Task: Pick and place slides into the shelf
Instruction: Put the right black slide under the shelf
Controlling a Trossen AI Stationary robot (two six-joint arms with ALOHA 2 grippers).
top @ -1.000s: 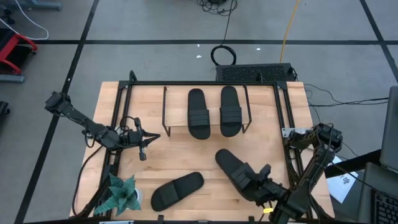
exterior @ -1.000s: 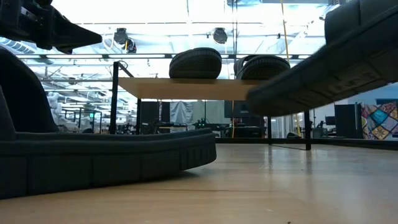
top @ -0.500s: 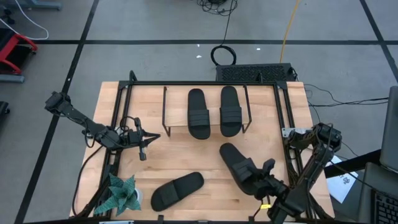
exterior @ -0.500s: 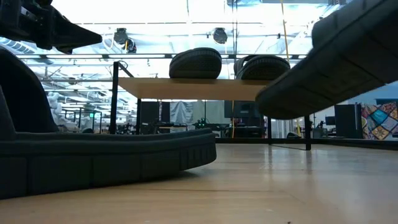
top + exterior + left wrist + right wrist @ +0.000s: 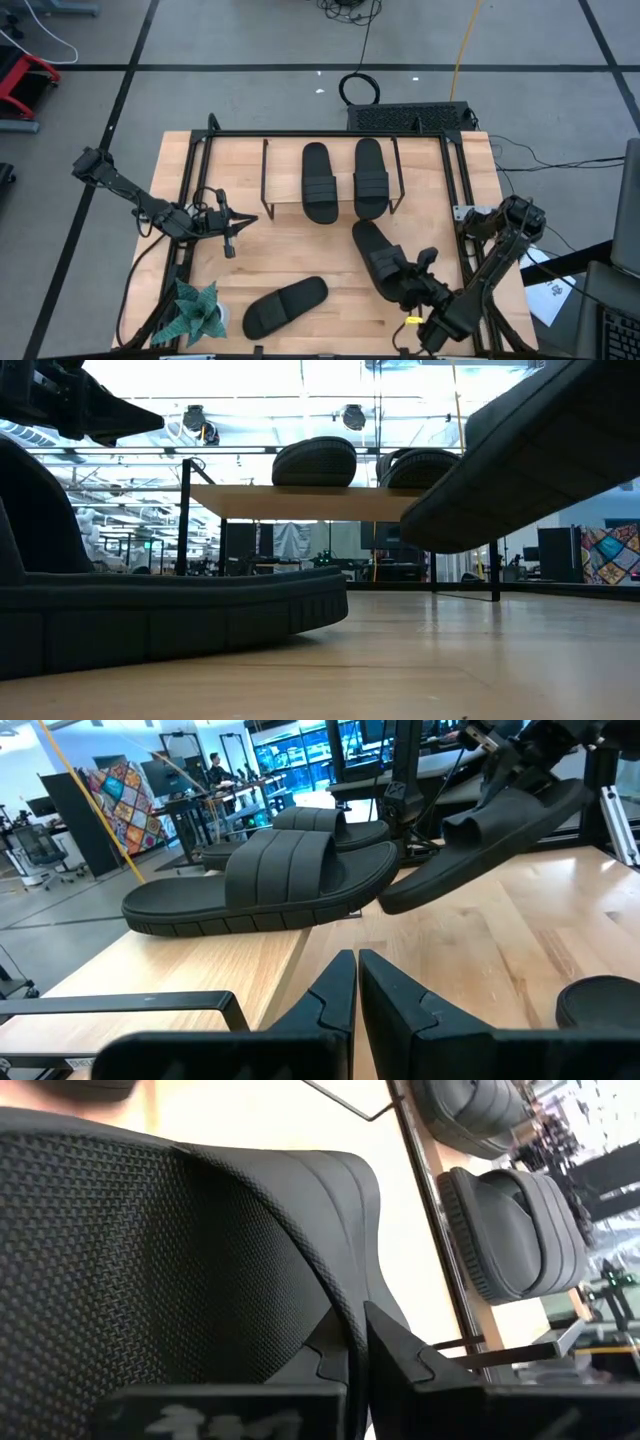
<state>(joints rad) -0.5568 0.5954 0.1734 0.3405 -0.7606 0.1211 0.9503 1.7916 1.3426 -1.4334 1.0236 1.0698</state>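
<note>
Table [image 5: 285, 262]: light wood top with black rails, carrying the shelf, the slides, both arms and one small plant.
Shelf [image 5: 283, 172]: one low rack with a wood plank top and thin black wire sides, at the far middle of the table; in the low view [image 5: 300, 502], plank raised on black legs.
Slides, count: four, all matte black with a wide ribbed strap.
Slides on shelf: two, side by side on the plank, left one [image 5: 319, 182] and right one [image 5: 370, 177], lying lengthwise, close but apart.
Held slide [image 5: 377, 258]: one, lifted clear of the wood in the low view [image 5: 540, 455], heel end angled toward the shelf, just in front of the shelf's right half.
Loose slide [image 5: 285, 305]: one, flat on the table near the front edge, left of the held slide and well apart from it.
Right gripper [image 5: 408, 287]: fingers clamped tight on the held slide at its near end; in the right wrist view [image 5: 358, 1342], fingers pressed together against the textured sole.
Left gripper [image 5: 229, 245]: fingers together, gripping nothing, hanging above the left side of the table beside the shelf's left frame, away from every slide.
Plant [image 5: 197, 312]: one, green, at the front left corner.
</note>
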